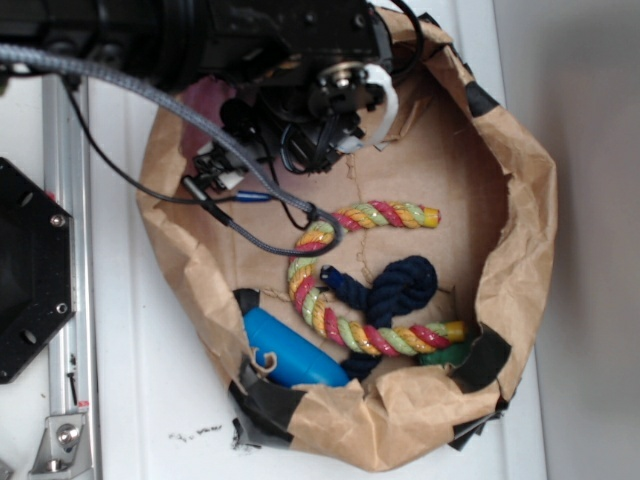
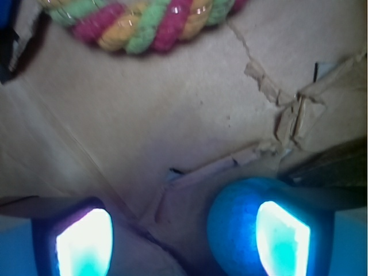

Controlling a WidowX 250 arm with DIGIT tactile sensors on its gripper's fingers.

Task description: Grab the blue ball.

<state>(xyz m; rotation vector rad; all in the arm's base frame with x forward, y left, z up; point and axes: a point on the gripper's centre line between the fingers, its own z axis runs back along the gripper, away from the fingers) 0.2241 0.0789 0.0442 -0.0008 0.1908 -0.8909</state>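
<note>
You had the white tabletop (image 1: 150, 400) carrying a brown paper bag (image 1: 520, 230) rolled down into an open nest, patched with black tape at its rim. The black arm (image 1: 250, 40) reached in over the bag's upper part, its grey braided cable (image 1: 180, 110) looping down across the paper floor. Inside lay a striped rope toy (image 1: 330, 300) of red, yellow and green strands, curved like a C, with a dark navy rope knot (image 1: 395, 285) tucked in its bend. A bright blue cylinder toy (image 1: 290, 352) rested at the bag's lower left wall, just beside the rope. In your wrist view the gripper (image 2: 184, 241) hung close above the creased paper with its fingers (image 2: 85, 244) spread apart. The blue ball (image 2: 236, 230) sat against the inner face of the finger on the right of that view, leaving bare paper between it and the other finger; it was not pinched from both sides.
</note>
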